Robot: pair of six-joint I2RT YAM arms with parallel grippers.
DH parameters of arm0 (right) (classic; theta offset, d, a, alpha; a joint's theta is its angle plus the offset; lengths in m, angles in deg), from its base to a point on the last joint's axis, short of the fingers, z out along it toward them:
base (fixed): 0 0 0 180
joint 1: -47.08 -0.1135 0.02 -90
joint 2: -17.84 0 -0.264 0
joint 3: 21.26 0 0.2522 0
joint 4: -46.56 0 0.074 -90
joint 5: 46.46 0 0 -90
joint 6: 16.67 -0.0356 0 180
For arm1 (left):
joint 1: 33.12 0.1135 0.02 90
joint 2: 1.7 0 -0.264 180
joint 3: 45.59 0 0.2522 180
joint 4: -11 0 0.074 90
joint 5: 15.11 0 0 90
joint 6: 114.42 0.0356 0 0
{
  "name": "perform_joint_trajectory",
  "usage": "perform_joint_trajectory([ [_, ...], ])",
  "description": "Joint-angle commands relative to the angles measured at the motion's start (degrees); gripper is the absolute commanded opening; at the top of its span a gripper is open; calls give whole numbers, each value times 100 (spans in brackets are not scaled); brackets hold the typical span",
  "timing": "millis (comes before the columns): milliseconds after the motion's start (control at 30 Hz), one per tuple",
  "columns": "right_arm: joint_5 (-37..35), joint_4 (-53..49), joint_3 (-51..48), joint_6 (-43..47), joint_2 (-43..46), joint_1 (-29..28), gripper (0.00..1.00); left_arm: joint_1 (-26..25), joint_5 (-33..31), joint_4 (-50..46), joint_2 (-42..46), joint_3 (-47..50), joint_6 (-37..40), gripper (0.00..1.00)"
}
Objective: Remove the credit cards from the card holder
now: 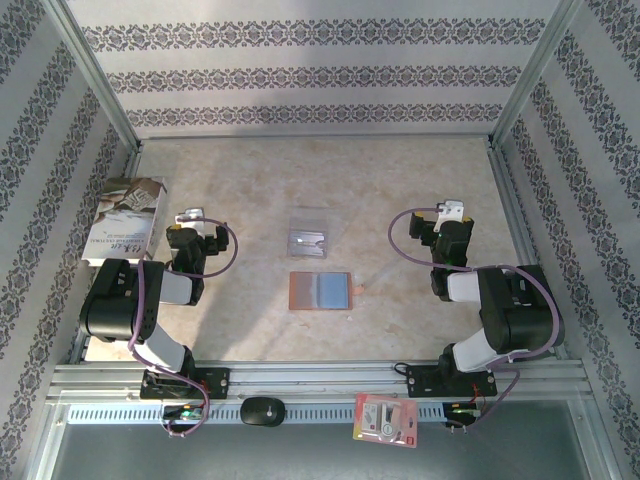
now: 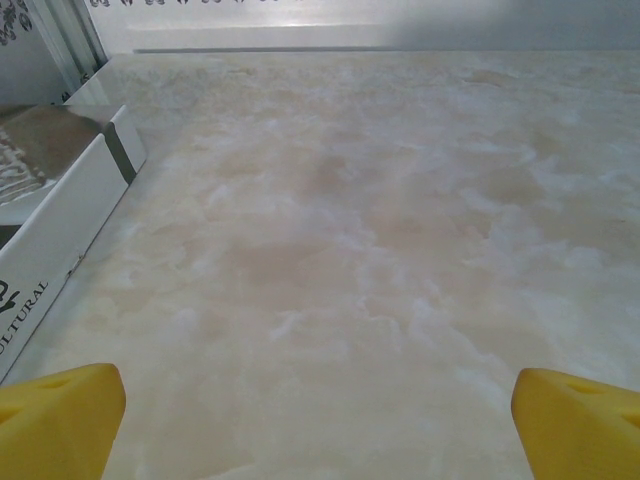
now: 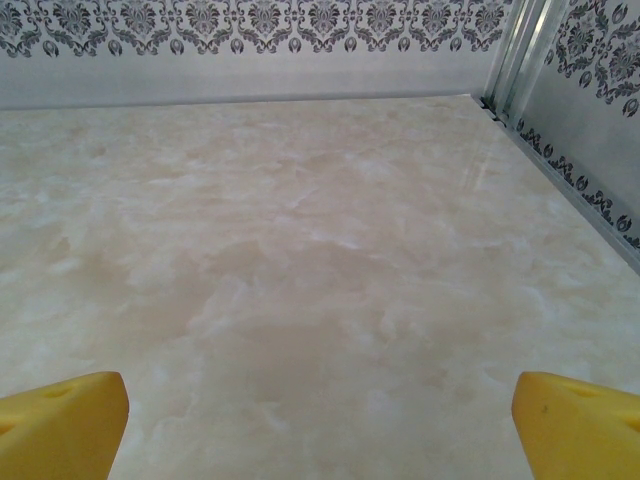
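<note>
The card holder (image 1: pixel 320 291) is lying open and flat pretty much in the middle of the tabletop (image 1: pixel 400 180), grey-blue lining facing up with orange-brown leather peeking out along the edge. Just behind it, not touching, there's a clear plastic sleeve (image 1: pixel 311 236). The left gripper (image 1: pixel 190 216) and right gripper (image 1: pixel 451 211) sit well off to either side of the holder. A book-like box (image 1: pixel 125 215) lies at the left edge, and a red-and-white packet (image 1: pixel 386 420) is down at the near edge.
</note>
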Motion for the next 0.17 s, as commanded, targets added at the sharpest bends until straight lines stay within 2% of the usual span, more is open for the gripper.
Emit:
perform_joint_trajectory([
  [0,-77,201,-56,-42,16,-4,98,-30,66,11,20,-115,53,99],
  [133,-77,203,-56,-46,13,0,98,-27,63,20,25,-115,53,99],
])
